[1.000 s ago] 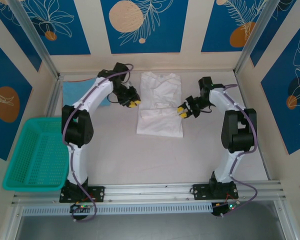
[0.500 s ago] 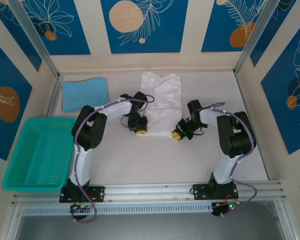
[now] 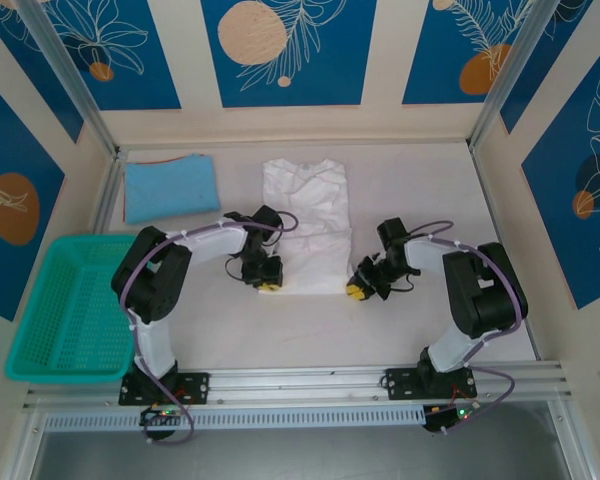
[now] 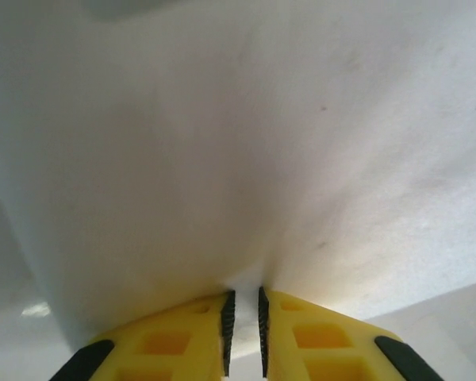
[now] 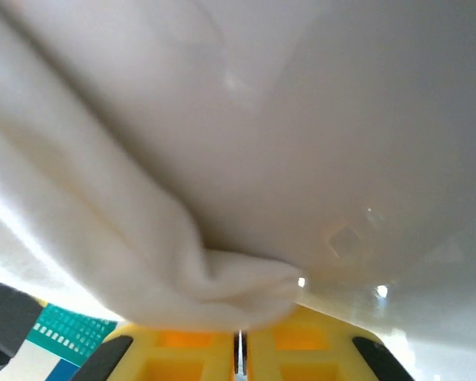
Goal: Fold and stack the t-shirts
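My left claw [image 3: 268, 283] is clenched on the near left corner of the white t-shirt [image 3: 310, 200], with cloth pinched between its yellow fingers [image 4: 190, 337]. My right claw [image 3: 355, 291] grips the shirt's near right corner, a bunched fold lying over its tips. The shirt lies flat on the counter [image 3: 400, 330], collar at the far end. The folded light-blue t-shirt [image 3: 170, 187] lies left of the white one, well apart. The teal mesh basket [image 3: 70, 310] sits further left and nearer.
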Robot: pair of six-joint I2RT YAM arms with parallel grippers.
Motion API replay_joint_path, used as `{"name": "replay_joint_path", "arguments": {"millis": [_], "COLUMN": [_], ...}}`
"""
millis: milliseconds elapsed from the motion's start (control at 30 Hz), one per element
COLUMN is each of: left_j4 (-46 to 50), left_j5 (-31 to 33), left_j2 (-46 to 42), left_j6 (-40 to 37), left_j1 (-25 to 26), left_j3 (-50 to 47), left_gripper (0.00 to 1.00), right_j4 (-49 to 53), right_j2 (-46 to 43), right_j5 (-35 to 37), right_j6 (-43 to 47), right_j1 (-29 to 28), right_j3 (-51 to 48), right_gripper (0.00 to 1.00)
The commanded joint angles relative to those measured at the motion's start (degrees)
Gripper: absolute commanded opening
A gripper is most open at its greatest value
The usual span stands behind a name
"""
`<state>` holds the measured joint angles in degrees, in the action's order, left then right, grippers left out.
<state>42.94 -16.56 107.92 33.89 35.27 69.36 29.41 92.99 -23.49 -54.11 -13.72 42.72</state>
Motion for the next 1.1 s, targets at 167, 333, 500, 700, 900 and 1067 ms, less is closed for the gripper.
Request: {"name": "replay_joint_path", "arguments": {"millis": [167,333,500,700,900,1067], "left_j4": [19.77,18.32,14.18,16.48,16.01,15.38], "left_j5": [8.64,-0.08,-9.93,-8.39,-7.97,-8.12], "left_j2": [-5.11,-0.18,6.27,10.81,12.18,13.91], "left_j6": [-5.10,-1.51,4.19,3.64,3.29,3.27], "left_j1": [-1.13,-5.86,-9.50,-10.39,-11.40,-11.97], "left_j3": [11.25,18.55,21.72,23.82,23.45,25.02], "left_gripper": [0.34,0.38,0.42,0.55,0.59,0.57], "right_j4": [6.43,4.08,5.93,9.07,10.45,11.54], "right_j2": [-10.28,-4.77,7.03,14.94,18.99,21.56], "right_j5": [0.53,1.03,-0.16,1.56,2.25,2.44], "right_j6": [2.96,2.72,2.96,3.89,3.86,2.98], "right_j1": [0.36,-0.06,-0.42,-0.43,-0.43,-0.26], "right_j3": [3.40,10.93,21.09,29.67,33.29,35.61], "right_gripper": [0.25,0.36,0.33,0.32,0.33,0.33]}}
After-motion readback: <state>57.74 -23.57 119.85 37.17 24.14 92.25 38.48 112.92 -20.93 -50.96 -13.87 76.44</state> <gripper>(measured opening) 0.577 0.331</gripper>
